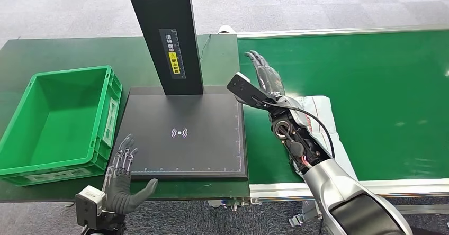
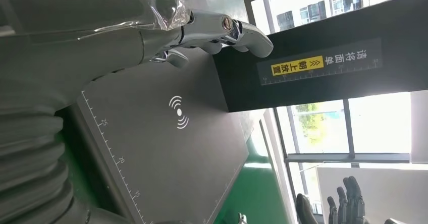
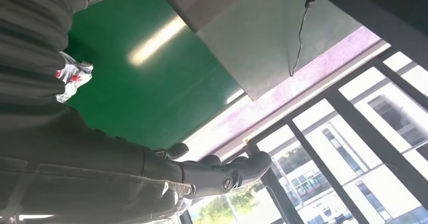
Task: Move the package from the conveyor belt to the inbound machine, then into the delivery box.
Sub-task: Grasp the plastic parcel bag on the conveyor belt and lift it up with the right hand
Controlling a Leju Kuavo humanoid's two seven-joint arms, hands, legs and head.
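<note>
None of the three steps is finished yet, as far as I can judge: the white package (image 1: 323, 124) lies flat on the green conveyor belt (image 1: 381, 87), near its front edge and close to the end that meets the inbound machine (image 1: 185, 139). My right hand (image 1: 267, 76) is stretched out above the belt, beyond the package and near the right edge of the machine's black plate; its fingers are straight and apart and it holds nothing, while my forearm passes over the package. My left hand (image 1: 124, 179) waits at the front left corner of the plate, fingers spread, also with nothing in it. The plate, with its white scan mark (image 1: 179, 133), carries no parcel, and the green delivery box (image 1: 58, 121) stands just beside the plate's left edge with no parcel inside. So the grasp, the scan and the drop are all left to do.
</note>
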